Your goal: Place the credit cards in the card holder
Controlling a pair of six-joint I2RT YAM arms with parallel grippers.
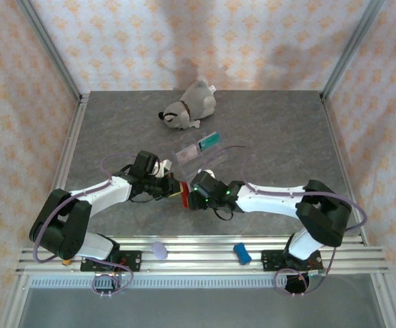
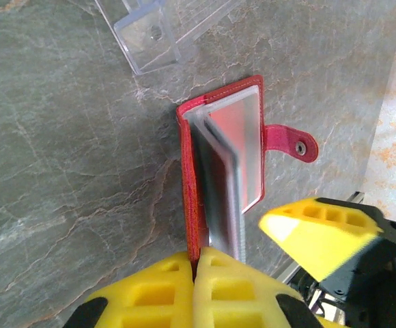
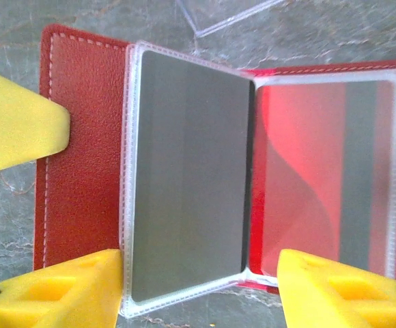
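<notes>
— Card holder (image 1: 182,192) is held up open mid-table (image 1: 273,137), right between the two arms.

— Who has hold of it?

— The left gripper (image 2: 196,254) is clenched on the edge of the red cover. The right gripper (image 3: 199,265) has its jaws parted either side of a clear sleeve, grasping nothing I can see.

— Which step, then?

— Opening out the holder, I'd say. A grey card (image 3: 184,178) sits in that sleeve. Just behind is the clear plastic case (image 1: 196,152), with a teal card (image 1: 209,141) at its far end.

— And next?

— Probably the right arm closes on the clear sleeve while the left holds the cover. It's thin, so it needs a clean edge pinch.
</notes>
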